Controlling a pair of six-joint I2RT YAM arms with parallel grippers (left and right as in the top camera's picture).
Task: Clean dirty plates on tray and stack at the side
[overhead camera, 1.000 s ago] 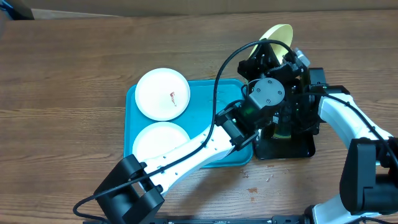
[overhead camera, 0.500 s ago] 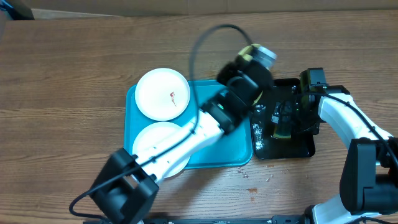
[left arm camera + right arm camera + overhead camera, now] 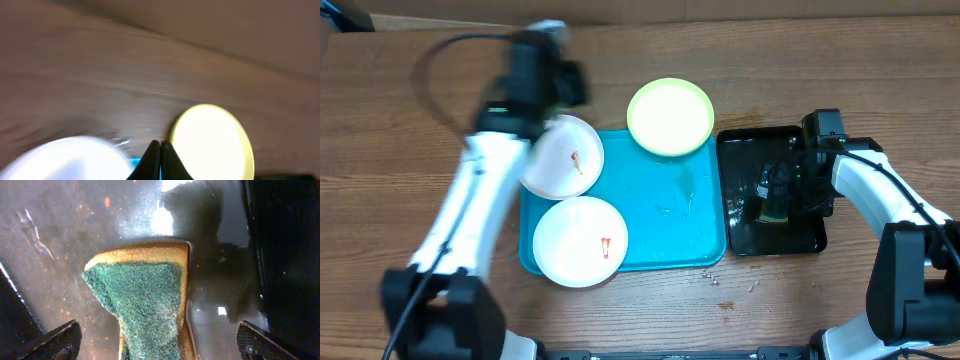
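Note:
The green-rimmed plate [image 3: 670, 117] lies flat over the far right corner of the turquoise tray [image 3: 670, 225], with no smear showing; it also shows in the left wrist view [image 3: 212, 142]. Two white plates with red-brown smears sit at the tray's left: one far [image 3: 563, 157], one near [image 3: 580, 241]. My left gripper [image 3: 563, 88] is blurred above the far white plate [image 3: 65, 160], shut and empty [image 3: 160, 150]. My right gripper [image 3: 782, 190] is open astride a green-and-yellow sponge [image 3: 150, 305] and is not gripping it [image 3: 160, 347].
A glossy wet black tray [image 3: 750, 150] lies right of the turquoise tray and holds the sponge [image 3: 775, 205]. Crumbs [image 3: 725, 285] lie on the wooden table near the front. The left arm [image 3: 460, 230] crosses the table's left side.
My left gripper has let go of the green-rimmed plate, which now lies flat at the tray's far right corner. The left arm has swung far to the left. The right arm has not moved.

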